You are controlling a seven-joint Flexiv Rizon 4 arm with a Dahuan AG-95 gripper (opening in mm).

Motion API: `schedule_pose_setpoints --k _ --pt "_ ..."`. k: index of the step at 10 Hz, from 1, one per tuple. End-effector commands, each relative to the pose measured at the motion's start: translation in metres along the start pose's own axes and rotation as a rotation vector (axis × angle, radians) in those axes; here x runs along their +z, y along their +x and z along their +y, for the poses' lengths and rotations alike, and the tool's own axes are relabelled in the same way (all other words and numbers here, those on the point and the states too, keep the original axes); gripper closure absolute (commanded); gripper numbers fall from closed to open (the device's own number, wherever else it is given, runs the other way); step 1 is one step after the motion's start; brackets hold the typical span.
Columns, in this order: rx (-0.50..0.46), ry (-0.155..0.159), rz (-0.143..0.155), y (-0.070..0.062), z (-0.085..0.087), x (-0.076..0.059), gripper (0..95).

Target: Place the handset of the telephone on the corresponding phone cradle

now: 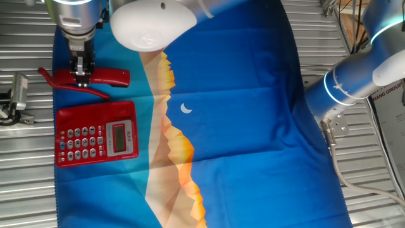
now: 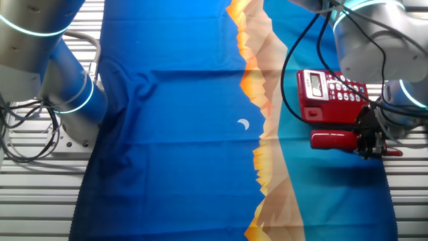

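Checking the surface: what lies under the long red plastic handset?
The long red plastic handset is held above the blue printed cloth, beside the red keypad base. The gripper covers its middle.

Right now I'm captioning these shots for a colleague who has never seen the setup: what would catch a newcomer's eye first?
First the vivid blue cloth covering the table, with an orange mountain ridge and a small white crescent printed down its middle. Next the red telephone near the cloth's edge, with the handset held above the cloth, just beside the base. The gripper is holding the handset, fingers astride its middle.
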State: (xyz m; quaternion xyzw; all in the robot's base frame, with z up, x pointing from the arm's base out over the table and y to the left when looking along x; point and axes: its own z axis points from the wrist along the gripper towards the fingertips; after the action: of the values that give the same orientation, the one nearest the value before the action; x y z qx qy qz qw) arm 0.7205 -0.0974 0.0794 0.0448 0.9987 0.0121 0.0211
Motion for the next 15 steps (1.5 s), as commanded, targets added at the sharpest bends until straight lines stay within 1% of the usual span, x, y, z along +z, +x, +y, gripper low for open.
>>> schedule_pose_setpoints --k 1,3,7,11,15 --pt "-0.001 0.002 0.001 -0.003 0.006 -0.001 95.0" --pt "-0.004 -0.002 0.002 -0.003 0.009 -0.001 95.0" --pt "-0.030 0.002 0.005 -0.002 0.014 -0.003 95.0" --pt "-0.096 0.020 0.014 0.000 0.020 -0.004 95.0" --pt "-0.095 0.020 0.014 0.001 0.027 -0.004 95.0"
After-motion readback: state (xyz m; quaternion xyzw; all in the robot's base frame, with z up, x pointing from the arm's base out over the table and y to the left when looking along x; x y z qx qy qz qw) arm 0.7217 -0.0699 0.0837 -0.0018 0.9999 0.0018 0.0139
